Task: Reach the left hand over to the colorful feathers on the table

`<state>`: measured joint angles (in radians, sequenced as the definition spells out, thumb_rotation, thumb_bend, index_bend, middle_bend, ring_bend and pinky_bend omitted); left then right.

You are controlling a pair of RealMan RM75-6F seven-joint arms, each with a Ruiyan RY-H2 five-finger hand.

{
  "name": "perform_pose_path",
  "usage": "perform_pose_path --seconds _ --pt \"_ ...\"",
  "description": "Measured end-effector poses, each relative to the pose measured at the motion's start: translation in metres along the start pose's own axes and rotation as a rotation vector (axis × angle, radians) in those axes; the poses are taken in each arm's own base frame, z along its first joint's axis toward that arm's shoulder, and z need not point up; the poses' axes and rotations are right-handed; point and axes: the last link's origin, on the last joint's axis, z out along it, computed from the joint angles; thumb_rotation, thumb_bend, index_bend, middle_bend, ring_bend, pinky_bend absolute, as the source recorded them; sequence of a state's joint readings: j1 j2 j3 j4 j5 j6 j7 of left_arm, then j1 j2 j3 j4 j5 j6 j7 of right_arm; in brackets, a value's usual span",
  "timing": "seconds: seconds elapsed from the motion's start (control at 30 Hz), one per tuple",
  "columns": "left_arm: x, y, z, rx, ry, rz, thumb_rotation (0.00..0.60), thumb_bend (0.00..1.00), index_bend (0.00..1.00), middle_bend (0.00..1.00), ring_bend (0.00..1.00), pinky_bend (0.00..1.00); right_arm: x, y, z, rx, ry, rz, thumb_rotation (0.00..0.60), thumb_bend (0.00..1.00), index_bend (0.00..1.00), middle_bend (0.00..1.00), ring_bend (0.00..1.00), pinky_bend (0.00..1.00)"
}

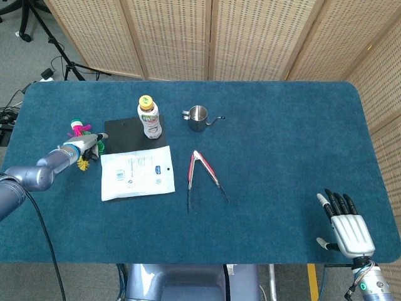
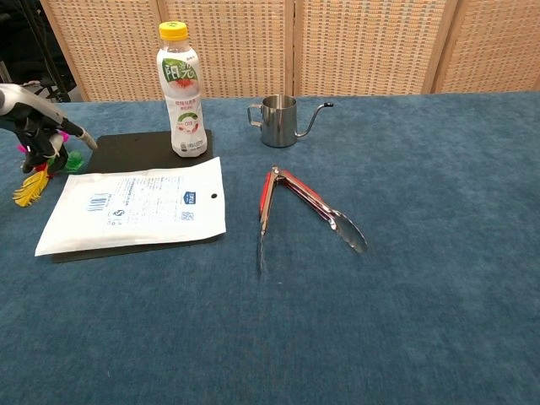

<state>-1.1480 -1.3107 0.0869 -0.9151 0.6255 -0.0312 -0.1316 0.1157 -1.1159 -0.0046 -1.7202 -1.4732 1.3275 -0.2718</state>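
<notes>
Fingers of the left hand point(image 2: 40, 135) are lying over the colorful feathers point(image 2: 32, 185) near the table's point(image 1: 282, 144) left edge, though whether they are pinching anything is unclear. Right hand point(image 1: 348, 229) is resting by the near right corner, fingers straight and slightly apart, holding nothing. White packet point(image 2: 135, 210) is lying just beside the feathers.
</notes>
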Motion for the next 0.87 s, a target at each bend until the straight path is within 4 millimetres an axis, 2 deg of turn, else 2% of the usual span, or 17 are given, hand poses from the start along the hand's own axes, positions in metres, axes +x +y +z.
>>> perform_pose_path --seconds 0.4,0.87 --pt "-0.0025 0.0058 0.0075 -0.003 -0.018 0.002 0.600 1.00 0.00 0.68 0.69 0.54 0.0002 0.0007 0.0005 -0.001 0.001 0.001 0.600 0.16 0.00 0.00 0.00 0.00" --pt "-0.0057 0.0005 0.0104 0.017 -0.034 0.003 0.600 1.00 0.00 0.68 0.69 0.54 0.0003 -0.0010 -0.0004 0.006 0.001 0.001 0.600 0.16 0.00 0.00 0.00 0.00"
